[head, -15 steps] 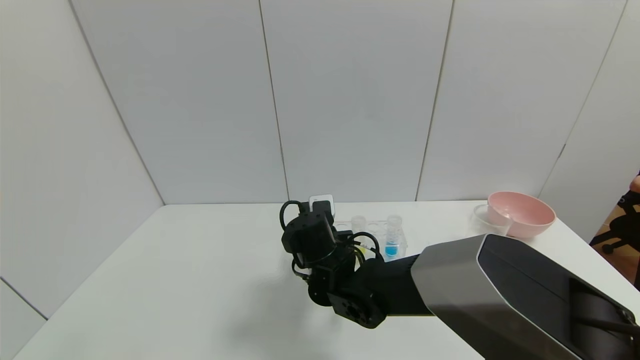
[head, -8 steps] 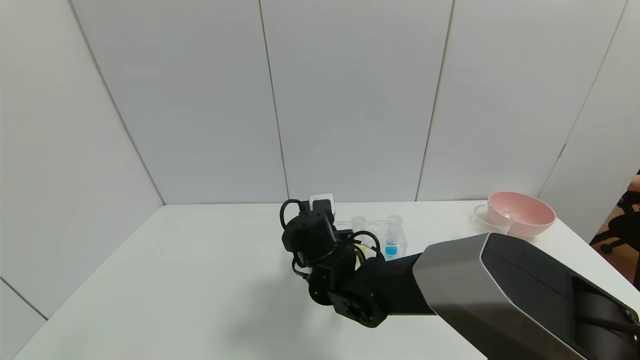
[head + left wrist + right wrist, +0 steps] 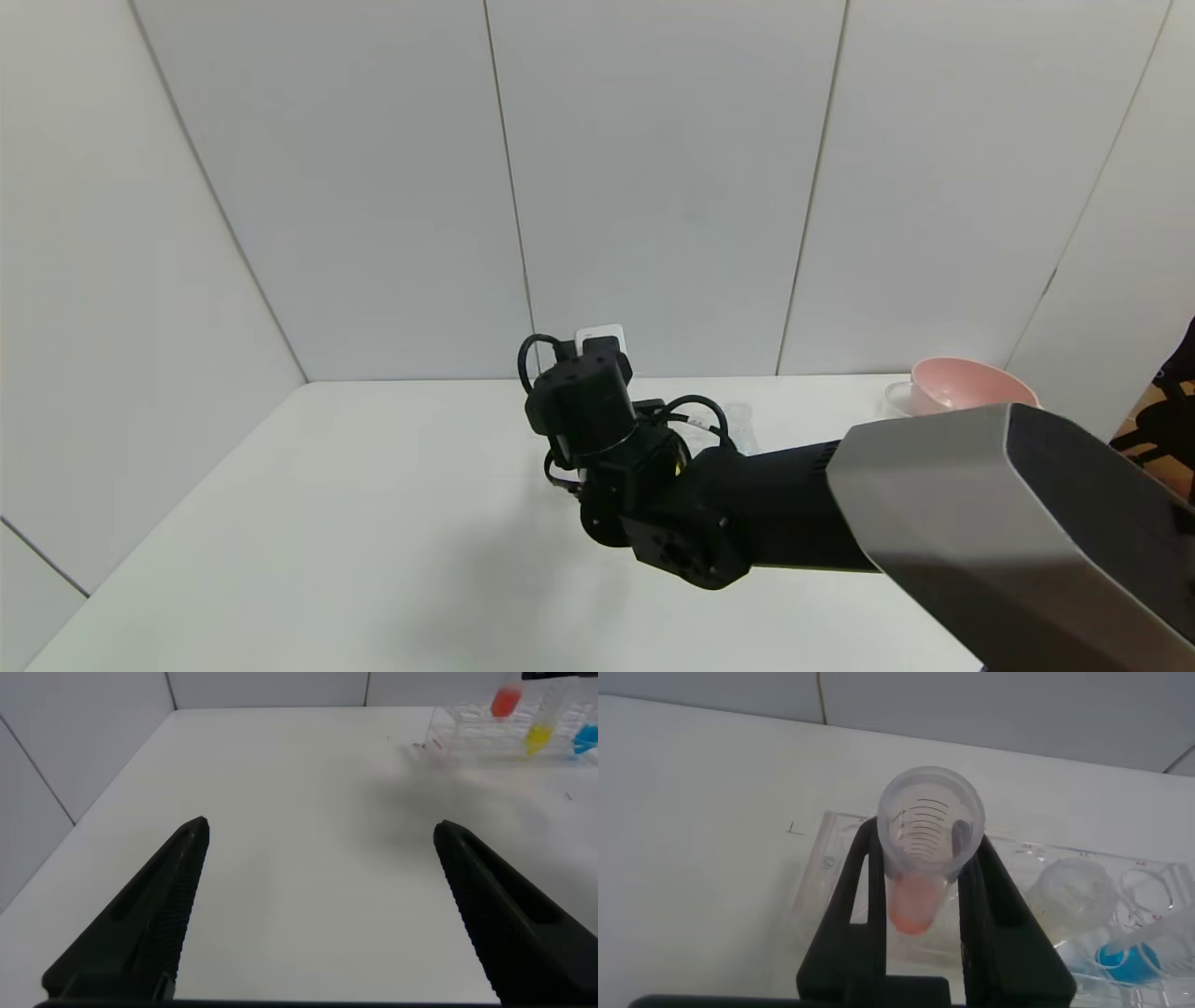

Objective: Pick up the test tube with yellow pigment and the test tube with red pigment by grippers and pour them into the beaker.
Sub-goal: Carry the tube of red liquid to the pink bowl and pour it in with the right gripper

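Note:
My right gripper (image 3: 926, 845) is shut on the test tube with red pigment (image 3: 918, 882), holding it upright just above the clear rack (image 3: 833, 873). In the head view the right wrist (image 3: 583, 411) hides the tube and most of the rack. In the left wrist view the red tube (image 3: 505, 702) sits higher than the yellow tube (image 3: 537, 735), which stands in the rack (image 3: 462, 730). My left gripper (image 3: 320, 835) is open and empty over bare table, far from the rack. The beaker (image 3: 898, 399) stands beside the pink bowl.
A tube with blue liquid (image 3: 1125, 959) stands in the rack, and it also shows in the left wrist view (image 3: 587, 735). The pink bowl (image 3: 962, 378) is at the table's far right corner. White walls close the table's back and left.
My right arm has risen, and the wrist is higher above the rack. The arm now covers the blue tube and most of the rack in the head view.

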You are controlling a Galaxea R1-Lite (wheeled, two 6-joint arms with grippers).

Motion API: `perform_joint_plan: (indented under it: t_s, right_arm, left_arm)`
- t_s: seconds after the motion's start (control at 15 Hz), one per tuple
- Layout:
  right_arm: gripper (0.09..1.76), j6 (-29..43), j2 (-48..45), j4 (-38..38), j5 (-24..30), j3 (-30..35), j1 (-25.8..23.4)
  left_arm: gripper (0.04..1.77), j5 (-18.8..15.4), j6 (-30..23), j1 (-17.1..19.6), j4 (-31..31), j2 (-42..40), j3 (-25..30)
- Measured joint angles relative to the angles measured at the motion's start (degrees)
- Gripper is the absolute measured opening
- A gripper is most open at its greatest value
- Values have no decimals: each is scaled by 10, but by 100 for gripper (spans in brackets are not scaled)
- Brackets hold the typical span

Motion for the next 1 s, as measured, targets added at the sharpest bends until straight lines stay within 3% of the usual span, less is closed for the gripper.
perform_joint_plan:
  t_s: [0.33,0.67,1.0]
  right_arm:
    - [50,-4,-33,1,-3,21,6]
    - [50,-3,-79,-9,4,100,7]
    - [50,-6,-163,-30,82,217,16]
  left_arm:
    - [172,0,0,0,0,0,0]
    - [172,0,0,0,0,0,0]
    - [172,0,0,0,0,0,0]
